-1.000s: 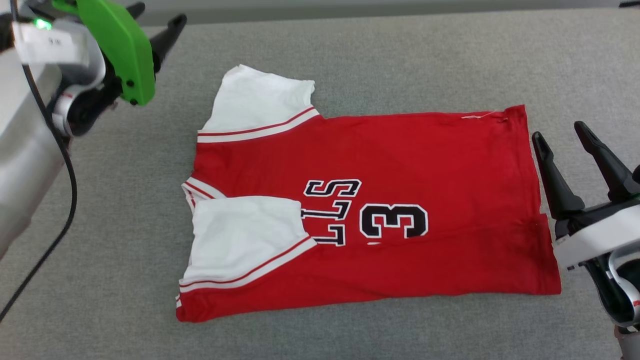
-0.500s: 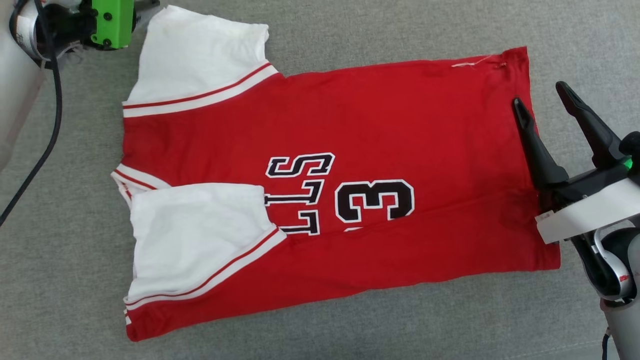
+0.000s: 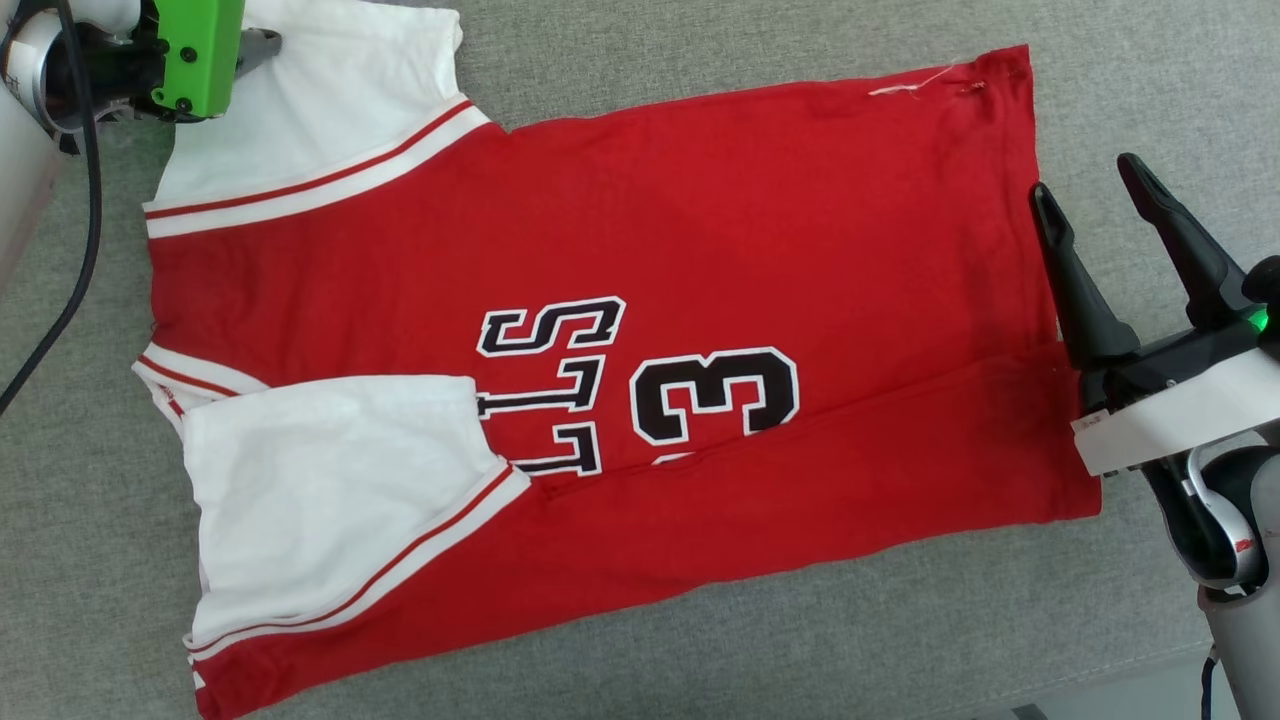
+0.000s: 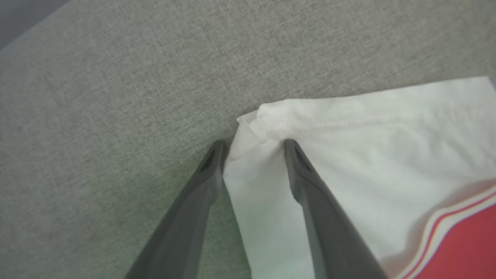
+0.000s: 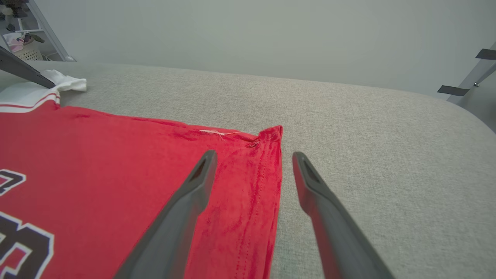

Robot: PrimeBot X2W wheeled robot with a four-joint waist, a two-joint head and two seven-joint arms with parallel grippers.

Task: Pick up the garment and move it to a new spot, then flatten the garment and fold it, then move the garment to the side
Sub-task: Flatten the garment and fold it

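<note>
Red white-sleeved jersey T-shirt (image 3: 700,250), just one, on grey fabric desk (image 3: 900,640); left gripper (image 4: 254,144) open, empty, astride sleeve corner; right gripper (image 5: 254,154) open, empty, astride hem.

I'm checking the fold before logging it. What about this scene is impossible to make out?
- chest lettering: head view, its start lies under the folded-over white sleeve.
- shirt: head view, the near corner is cut off by the bottom edge.
- left pincer: head view, mostly hidden by its green casing.
- shelf clutter: right wrist view, too small and blurred to identify.
</note>
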